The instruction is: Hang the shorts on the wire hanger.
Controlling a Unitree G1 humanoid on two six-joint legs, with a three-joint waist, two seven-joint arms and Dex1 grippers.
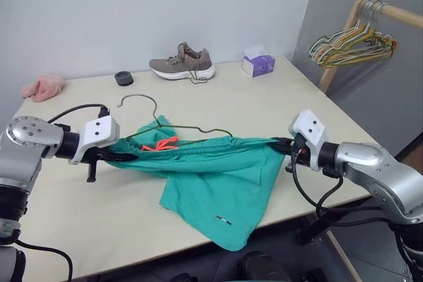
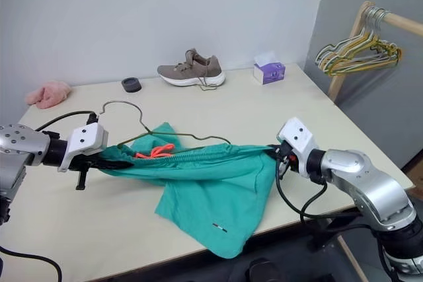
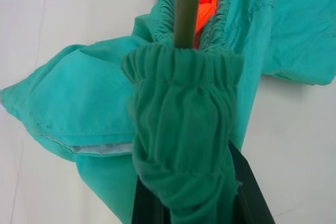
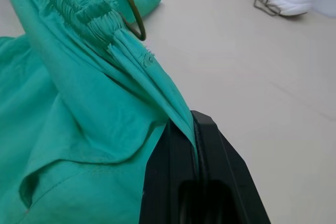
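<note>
Near the table's (image 1: 79, 229) front edge, both grippers (image 1: 111, 157) (image 1: 285, 146) clamp the shorts' (image 1: 218, 189) stretched waistband.

A pale beige table with a smooth matte top (image 1: 277, 107) stands against a grey wall. At its far left corner lies a crumpled pink cloth (image 1: 43, 87). Near it along the back edge sits a small round black cap (image 1: 123, 78), then a taupe knit sneaker with a white sole (image 1: 183, 63) standing upright, laces trailing. Further right stands a small purple tissue box (image 1: 258, 64). Toward the front, teal-green fabric shorts (image 1: 218, 196) droop onto the tabletop and spill over its near edge.
</note>
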